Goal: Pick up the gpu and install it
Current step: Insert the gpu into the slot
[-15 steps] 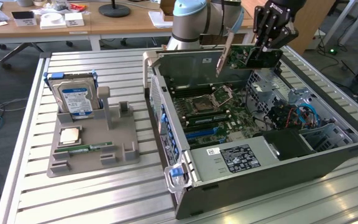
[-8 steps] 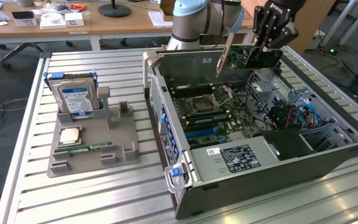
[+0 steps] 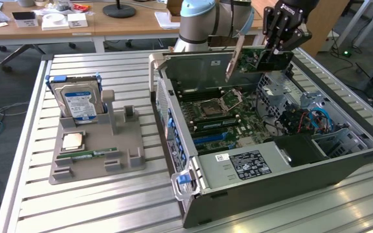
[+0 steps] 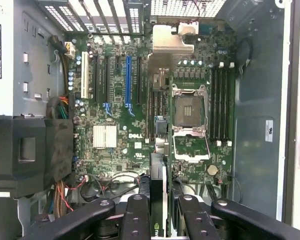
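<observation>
My gripper [image 3: 279, 48] hangs over the far end of the open computer case [image 3: 361, 131], shut on the gpu [image 3: 254, 60]. The gpu is a dark green card held on edge, its long silver bracket [image 3: 234, 58] pointing down toward the case. In the wrist view the gpu [image 4: 158, 190] appears edge-on between the black fingers [image 4: 136, 215], held up off the motherboard [image 4: 120, 135]. The long blue slot [image 4: 128, 80] lies off to one side of the card's edge. In the exterior view the motherboard [image 3: 219, 116] lies open below.
A grey parts holder [image 3: 95, 167] on the slatted table [image 3: 109, 213] carries a blue-labelled hard drive [image 3: 76, 99], a processor chip [image 3: 74, 141] and a green RAM stick [image 3: 93, 154]. Inside the case sit the power supply [image 3: 251, 162], drive cages and cables [image 3: 316, 119].
</observation>
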Controlling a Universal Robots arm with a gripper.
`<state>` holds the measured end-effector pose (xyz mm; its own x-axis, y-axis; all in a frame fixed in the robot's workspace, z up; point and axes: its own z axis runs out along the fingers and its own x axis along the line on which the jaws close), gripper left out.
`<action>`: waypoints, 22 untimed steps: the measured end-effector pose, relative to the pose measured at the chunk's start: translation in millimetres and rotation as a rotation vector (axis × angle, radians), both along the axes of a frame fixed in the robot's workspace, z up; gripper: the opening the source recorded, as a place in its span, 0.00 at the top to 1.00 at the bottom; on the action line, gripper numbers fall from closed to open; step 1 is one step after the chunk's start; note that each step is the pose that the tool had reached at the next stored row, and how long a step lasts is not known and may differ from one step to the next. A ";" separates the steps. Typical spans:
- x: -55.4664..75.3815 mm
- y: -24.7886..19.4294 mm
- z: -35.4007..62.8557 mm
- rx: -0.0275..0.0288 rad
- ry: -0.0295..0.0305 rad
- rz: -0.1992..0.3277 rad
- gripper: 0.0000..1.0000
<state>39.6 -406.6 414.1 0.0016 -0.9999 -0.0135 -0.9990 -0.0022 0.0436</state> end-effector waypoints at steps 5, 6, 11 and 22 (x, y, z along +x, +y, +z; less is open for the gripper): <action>-3.7 0.0 -5.7 0.0000 -0.0073 0.002 0.74; -4.5 0.0 -7.1 -0.0001 -0.0079 0.002 0.74; -8.6 0.0 -12.9 0.0000 -0.0093 0.003 0.74; -17.8 -0.1 -21.6 -0.0001 -0.0134 0.005 0.74</action>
<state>21.8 -406.7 392.5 0.0068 -0.9999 -0.0133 -0.9995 -0.0072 0.0302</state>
